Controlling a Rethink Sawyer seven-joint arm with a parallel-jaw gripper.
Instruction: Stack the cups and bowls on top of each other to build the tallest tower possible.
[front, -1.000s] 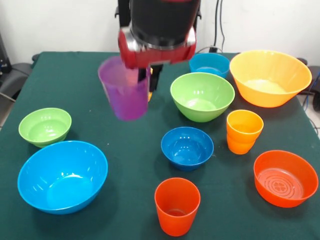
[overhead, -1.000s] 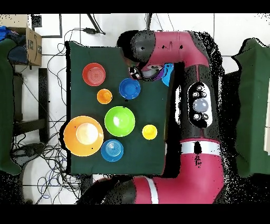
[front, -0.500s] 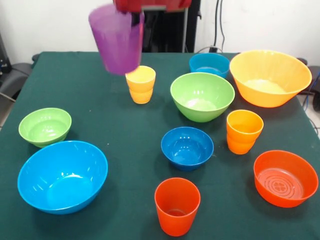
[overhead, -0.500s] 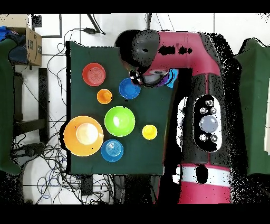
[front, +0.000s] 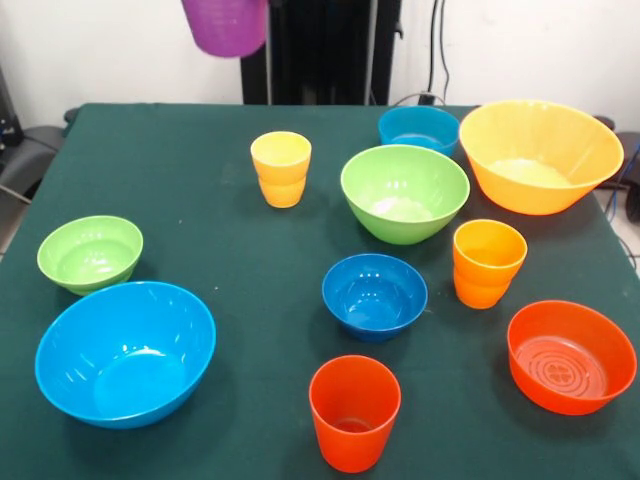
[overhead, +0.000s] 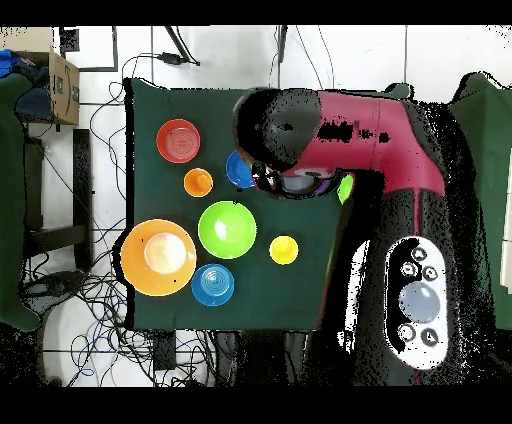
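Red-orange cup (front: 354, 411) sits nearest the front edge of the green table (front: 200, 190), upright, mouth up. Just behind it to the left is the big light blue bowl (front: 125, 351), and off to the right the orange-red bowl (front: 571, 355). Middle of the table has the small dark blue bowl (front: 374, 294), with the orange-yellow cup (front: 488, 262) beside it on the right, looks like it might be two nested cups but I can't really tell. Small green bowl (front: 89, 252) is out by the left edge, right beside the big light blue bowl.

Further back: yellow cup (front: 281, 168), then the larger green bowl (front: 404, 192) to its right, not touching. Back right corner has the teal bowl (front: 419, 129) and the huge orange-yellow bowl (front: 540, 154), close together.

Purple cup (front: 226, 24) is up in the air at the very top of the front view, well above the table, only its lower part showing. No tower anywhere, nothing's stacked that I can be sure of.

Overhead, the red arm (overhead: 370, 140) covers that side of the table, a sliver of purple poking out under its head. The gripper's fingers are clamped on the purple cup.
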